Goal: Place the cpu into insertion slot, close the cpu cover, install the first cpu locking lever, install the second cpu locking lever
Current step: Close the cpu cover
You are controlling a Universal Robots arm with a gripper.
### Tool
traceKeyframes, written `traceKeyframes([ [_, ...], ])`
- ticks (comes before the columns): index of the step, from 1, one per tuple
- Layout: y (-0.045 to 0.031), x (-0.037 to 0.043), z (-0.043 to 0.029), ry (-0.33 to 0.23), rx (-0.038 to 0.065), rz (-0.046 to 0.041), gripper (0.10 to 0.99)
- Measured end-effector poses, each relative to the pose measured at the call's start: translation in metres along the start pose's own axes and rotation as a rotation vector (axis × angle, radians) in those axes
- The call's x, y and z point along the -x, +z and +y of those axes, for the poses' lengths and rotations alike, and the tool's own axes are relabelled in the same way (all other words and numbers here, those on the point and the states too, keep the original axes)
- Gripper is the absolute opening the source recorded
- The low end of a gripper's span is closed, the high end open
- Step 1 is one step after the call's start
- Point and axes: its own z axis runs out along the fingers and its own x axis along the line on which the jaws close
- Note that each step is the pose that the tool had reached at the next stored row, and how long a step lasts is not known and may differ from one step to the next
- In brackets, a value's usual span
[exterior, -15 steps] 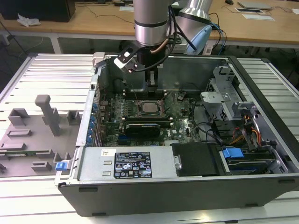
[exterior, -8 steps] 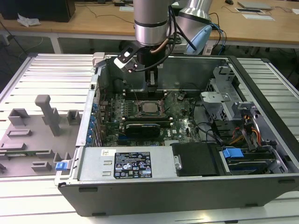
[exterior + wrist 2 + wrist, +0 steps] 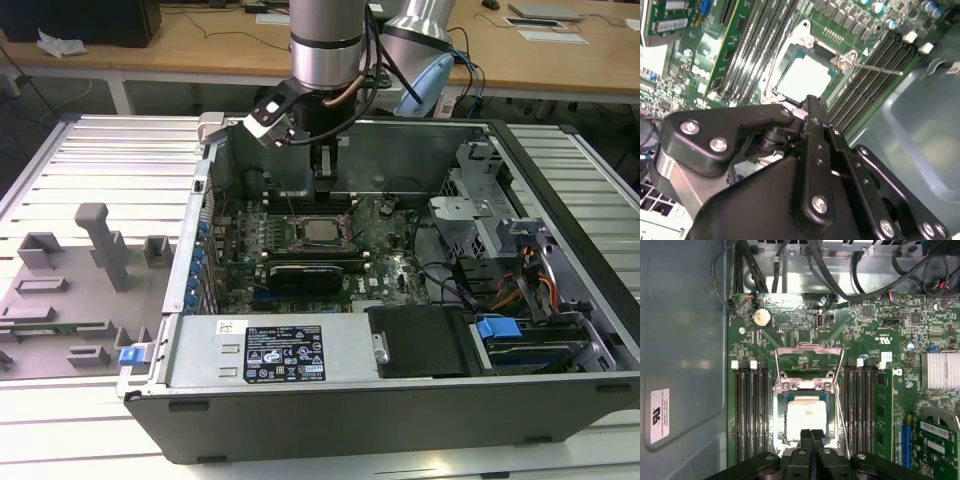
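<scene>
cpu [image 3: 806,417] seated in insertion slot [image 3: 783,401], cpu cover [image 3: 802,385] looks open, locking levers [image 3: 875,68] apparently still unlatched, gripper [image 3: 811,433] fingers pressed together, empty, at slot's edge.

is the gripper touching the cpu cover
No. In the first wrist view the gripper, fingers shut, overlaps the near edge of the cpu, but the open cover stands clear of it at the far side.

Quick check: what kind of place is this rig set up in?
Probably a lab or workshop: an open computer case on a slatted metal table, grey jigs beside it, wooden desks behind.
</scene>
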Motion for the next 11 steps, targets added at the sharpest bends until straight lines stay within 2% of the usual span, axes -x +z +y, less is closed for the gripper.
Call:
traceKeyframes([
  [6,0.0009,-0.0002,0.0188,0.000,0.000,0.0002,0.106],
  [9,0.0018,-0.0004,0.0370,0.000,-0.001,0.0000,0.106],
  [11,0.0021,-0.0004,0.0437,0.000,-0.001,0.0001,0.106],
])
